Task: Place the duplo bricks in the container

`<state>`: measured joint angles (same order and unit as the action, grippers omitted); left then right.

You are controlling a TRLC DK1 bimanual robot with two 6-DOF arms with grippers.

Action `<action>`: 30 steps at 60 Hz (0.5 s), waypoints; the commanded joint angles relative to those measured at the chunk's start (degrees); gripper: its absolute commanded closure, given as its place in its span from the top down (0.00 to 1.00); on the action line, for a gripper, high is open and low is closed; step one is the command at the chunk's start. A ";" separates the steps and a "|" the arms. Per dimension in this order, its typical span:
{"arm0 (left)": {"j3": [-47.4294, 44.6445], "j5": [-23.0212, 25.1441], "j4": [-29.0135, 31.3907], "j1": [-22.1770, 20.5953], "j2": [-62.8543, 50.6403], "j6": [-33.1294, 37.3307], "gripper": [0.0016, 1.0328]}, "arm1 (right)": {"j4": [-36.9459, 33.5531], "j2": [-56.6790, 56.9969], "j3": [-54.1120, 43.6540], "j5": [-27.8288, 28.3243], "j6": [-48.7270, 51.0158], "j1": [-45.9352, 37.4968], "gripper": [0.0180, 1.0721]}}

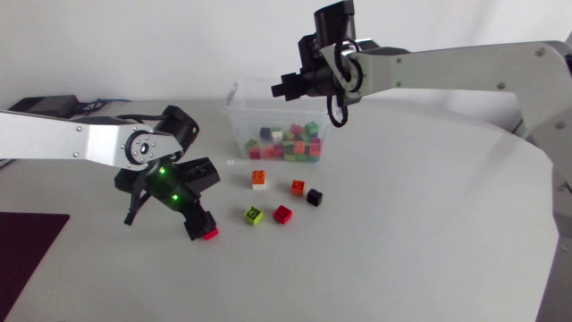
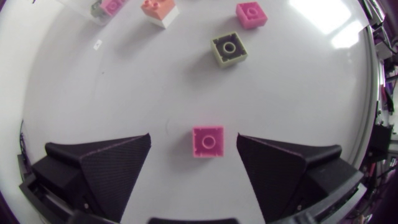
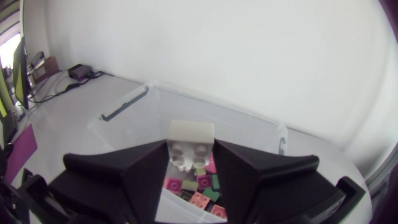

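Observation:
My left gripper (image 1: 201,228) is low over the table, open, with a red brick (image 1: 210,234) between its fingers. In the left wrist view that brick (image 2: 208,141) lies flat in the gap, apart from both fingers (image 2: 102,165). My right gripper (image 1: 281,87) hangs above the clear container (image 1: 239,112). In the right wrist view its fingertips (image 3: 155,158) press a white brick (image 3: 190,137) from both sides, over the container (image 3: 124,104) that holds several bricks (image 3: 202,186).
Loose bricks lie in front of the container: an orange-on-white one (image 1: 258,179), an orange one (image 1: 298,186), a black one (image 1: 314,197), a lime one (image 1: 254,215) and a red one (image 1: 282,213). A dark mat (image 1: 27,241) covers the table's left front corner.

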<state>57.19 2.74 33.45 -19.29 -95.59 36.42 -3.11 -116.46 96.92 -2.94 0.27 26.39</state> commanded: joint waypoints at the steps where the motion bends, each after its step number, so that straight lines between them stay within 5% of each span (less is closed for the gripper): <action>1: -1.91 0.07 1.18 -0.14 -1.97 2.16 0.93 | 0.39 -2.10 1.69 -1.19 0.87 0.68 0.96; 30: 0.73 -1.78 0.83 -0.31 -9.35 3.13 0.80 | -5.06 21.37 -21.87 2.76 4.03 1.47 0.96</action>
<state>56.60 1.21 34.26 -19.31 -102.78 38.24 -6.48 -98.30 79.68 -1.32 3.01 27.66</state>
